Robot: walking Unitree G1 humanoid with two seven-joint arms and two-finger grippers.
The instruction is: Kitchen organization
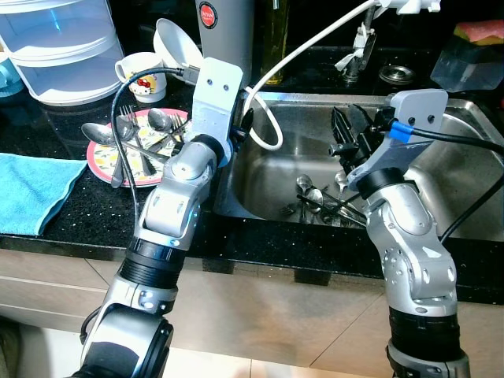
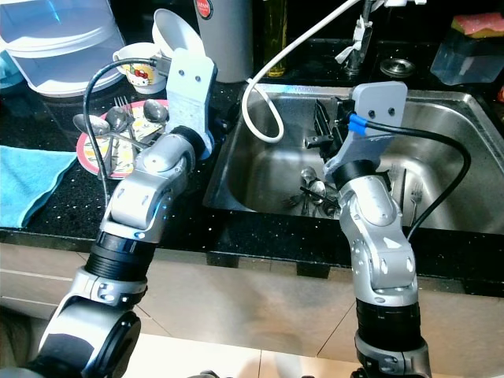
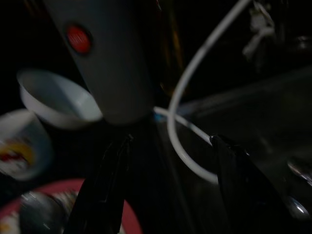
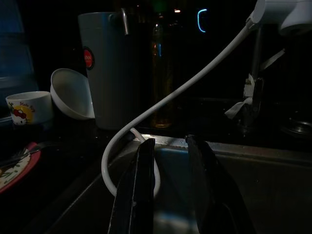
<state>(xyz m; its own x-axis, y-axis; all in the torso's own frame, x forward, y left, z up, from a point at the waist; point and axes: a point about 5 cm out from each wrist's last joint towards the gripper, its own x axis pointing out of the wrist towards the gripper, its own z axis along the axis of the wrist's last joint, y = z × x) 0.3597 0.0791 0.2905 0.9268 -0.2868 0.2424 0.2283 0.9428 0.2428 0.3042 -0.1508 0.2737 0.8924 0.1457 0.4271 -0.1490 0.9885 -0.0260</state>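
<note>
Down in the stainless steel sink basin, a loose pile of silver spoons and forks lies on the floor near the front wall, handles mostly running front to back.

Right gripper hangs over the basin just behind and above that pile, fingers pointing roughly level toward the back of the sink. Right wrist view: its two black fingers stand a narrow gap apart with nothing between them. So it's slightly parted, empty.

Left gripper sits over the counter edge between the sink's left rim and the pink round plate. Its fingers are spread wide, empty, aimed at the tall grey cylindrical canister with red dot.

Plate already carries several silver spoons and forks, on the black speckled counter left of the sink.

Judgement: right arm is clearly nearer the sink cutlery. Pile lies below and toward the robot from the right fingertips, so the next move is a drop and a pull-back. Handles run mostly front to back, so the finger gap should straddle a handle across its width.

Risk: white hose loops down into the sink's left side, close to any carry path toward the plate.
</note>
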